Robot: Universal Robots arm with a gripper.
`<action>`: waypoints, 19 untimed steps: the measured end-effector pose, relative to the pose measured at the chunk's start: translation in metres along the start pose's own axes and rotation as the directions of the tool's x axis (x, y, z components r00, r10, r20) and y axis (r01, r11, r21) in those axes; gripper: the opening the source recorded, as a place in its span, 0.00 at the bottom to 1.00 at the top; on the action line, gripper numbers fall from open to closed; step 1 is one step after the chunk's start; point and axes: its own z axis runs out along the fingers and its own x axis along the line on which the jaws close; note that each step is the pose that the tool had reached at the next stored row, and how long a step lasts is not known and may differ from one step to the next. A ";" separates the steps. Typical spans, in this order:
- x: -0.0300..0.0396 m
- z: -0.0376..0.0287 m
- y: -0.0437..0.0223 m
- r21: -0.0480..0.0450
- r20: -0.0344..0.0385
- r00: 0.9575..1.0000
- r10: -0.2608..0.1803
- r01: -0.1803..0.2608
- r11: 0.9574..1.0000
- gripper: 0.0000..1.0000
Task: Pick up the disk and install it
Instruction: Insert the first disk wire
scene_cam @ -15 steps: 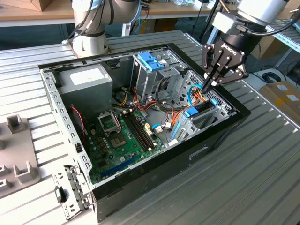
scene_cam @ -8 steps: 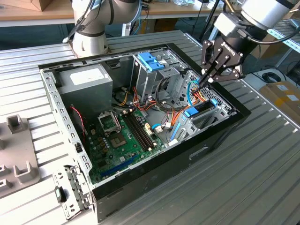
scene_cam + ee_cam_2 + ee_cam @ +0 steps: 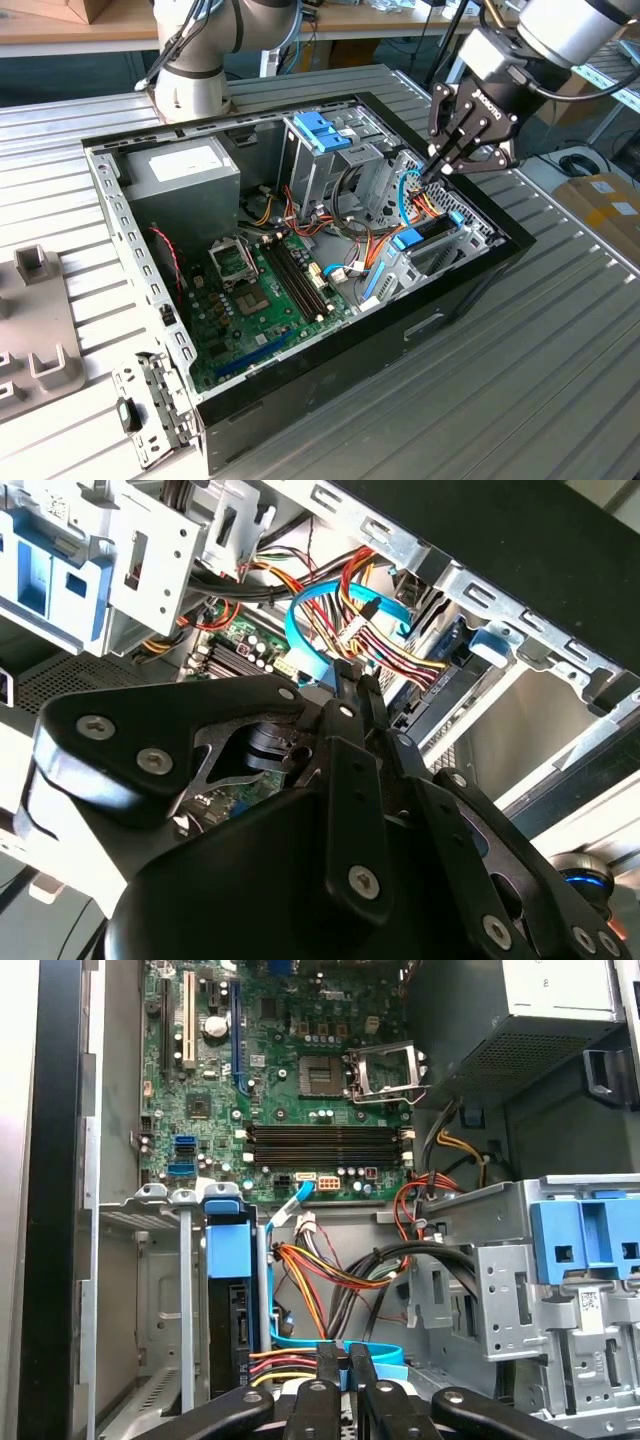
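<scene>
Black fingers (image 3: 345, 1365) sit pressed together, gripping the blue cable (image 3: 340, 1345), just beside the disk (image 3: 232, 1290) seated upright in its bay.

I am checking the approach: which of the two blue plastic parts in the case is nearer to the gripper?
The blue-framed disk standing in its bay, just below the gripper; the blue latch is farther.

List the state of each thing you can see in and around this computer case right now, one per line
Gripper: shut on the blue cable, over the case's cables.
Disk: on edge in its metal bay, blue carrier end showing.
Computer case: lying flat, side panel off.
Processor socket: empty, its retention frame raised.
Memory slots: empty.
Blue flat cable: looped, held in the gripper.
Blue latch: sitting on the drive cage.
</scene>
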 end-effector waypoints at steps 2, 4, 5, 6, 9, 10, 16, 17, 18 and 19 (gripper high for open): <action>0.0014 0.0003 0.0001 0.000 0.000 1.000 0.000 0.000 1.000 0.16; 0.0034 0.0007 0.0003 0.000 0.000 1.000 0.000 0.000 1.000 0.16; 0.0043 0.0008 0.0003 0.000 0.000 1.000 0.000 0.000 1.000 0.16; 0.0052 0.0009 0.0003 0.000 0.000 1.000 0.000 0.000 1.000 0.16; 0.0070 0.0016 0.0008 0.000 0.000 1.000 0.000 0.000 1.000 0.16; 0.0076 0.0020 0.0012 0.000 0.000 1.000 0.000 0.000 1.000 0.16; 0.0118 0.0038 0.0037 0.000 0.000 1.000 0.000 0.000 1.000 0.16; 0.0125 0.0041 0.0039 0.000 0.000 1.000 0.000 0.000 1.000 0.16; 0.0137 0.0044 0.0041 0.000 0.000 1.000 0.000 0.000 1.000 0.16; 0.0147 0.0047 0.0043 0.000 0.000 1.000 0.000 0.000 1.000 0.16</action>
